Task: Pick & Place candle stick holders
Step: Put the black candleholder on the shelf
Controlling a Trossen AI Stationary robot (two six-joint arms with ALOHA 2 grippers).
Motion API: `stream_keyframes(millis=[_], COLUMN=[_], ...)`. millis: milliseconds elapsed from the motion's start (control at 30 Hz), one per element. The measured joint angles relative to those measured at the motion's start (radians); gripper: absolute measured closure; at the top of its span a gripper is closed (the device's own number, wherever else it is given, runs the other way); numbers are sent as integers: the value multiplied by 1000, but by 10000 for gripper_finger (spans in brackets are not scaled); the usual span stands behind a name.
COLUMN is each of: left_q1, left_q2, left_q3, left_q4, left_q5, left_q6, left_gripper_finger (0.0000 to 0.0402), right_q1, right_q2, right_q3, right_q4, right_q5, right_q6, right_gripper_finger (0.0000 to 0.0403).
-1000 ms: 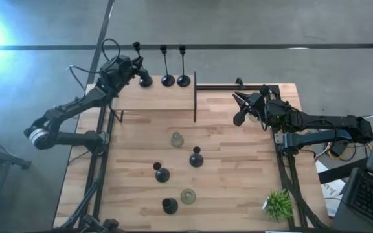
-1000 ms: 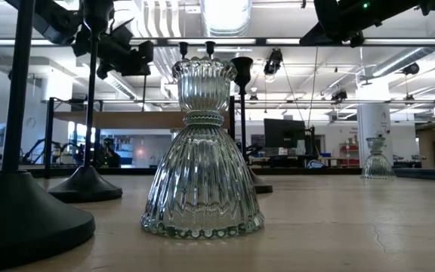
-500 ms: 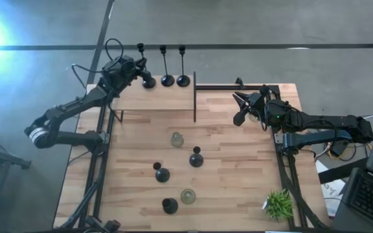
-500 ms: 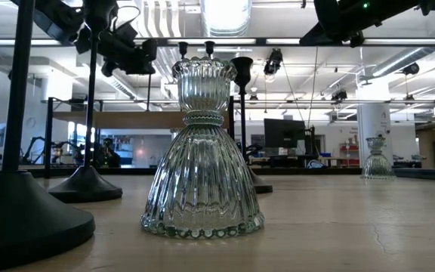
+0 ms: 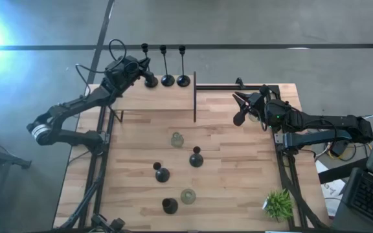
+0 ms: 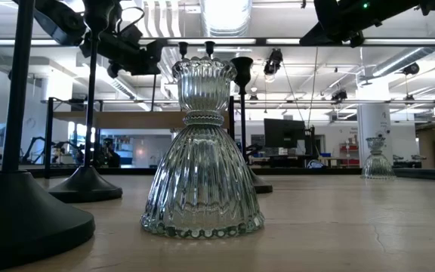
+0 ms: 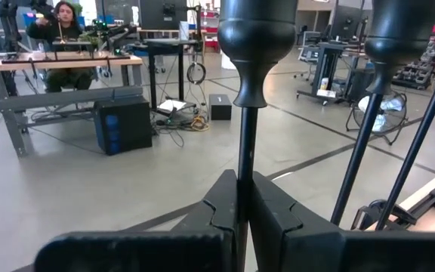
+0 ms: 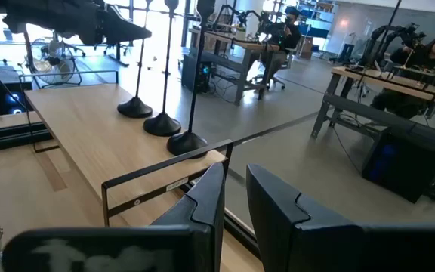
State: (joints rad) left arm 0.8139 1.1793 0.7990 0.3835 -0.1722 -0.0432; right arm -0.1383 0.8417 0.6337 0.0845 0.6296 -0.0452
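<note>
Left gripper (image 7: 244, 219) pinched thin stem of tall black holder (image 5: 149, 80) at table's far-left edge (top-heavy, stiff, likely tippy; grip high on stem). Right gripper (image 8: 234, 198) waited slightly parted, empty.

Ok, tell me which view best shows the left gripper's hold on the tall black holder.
The left wrist view: the left gripper is shut on the tall black holder's thin stem. The high view shows it small, at the table's far edge. The low view shows it high up, partly hidden.
</note>
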Motion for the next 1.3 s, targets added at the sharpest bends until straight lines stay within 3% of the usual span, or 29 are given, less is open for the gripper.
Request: stream_keyframes(millis=[800,1033,1300], left_q1=[-4,-4,-4], left_q2=[9,7,8], left_q3=[-1,-1,-2], left_q4=[8,-16,-22], left_q5=[16,22,19], left_q6=[15,10,14], left_gripper_finger=[384,365,381], right_q1=[0,0,1], right_q2=[0,0,0], right_q3=[0,0,0], right_q4=[0,0,0], right_q5=[0,0,0], right_q6=[0,0,0], right_gripper_finger=[349,349,349])
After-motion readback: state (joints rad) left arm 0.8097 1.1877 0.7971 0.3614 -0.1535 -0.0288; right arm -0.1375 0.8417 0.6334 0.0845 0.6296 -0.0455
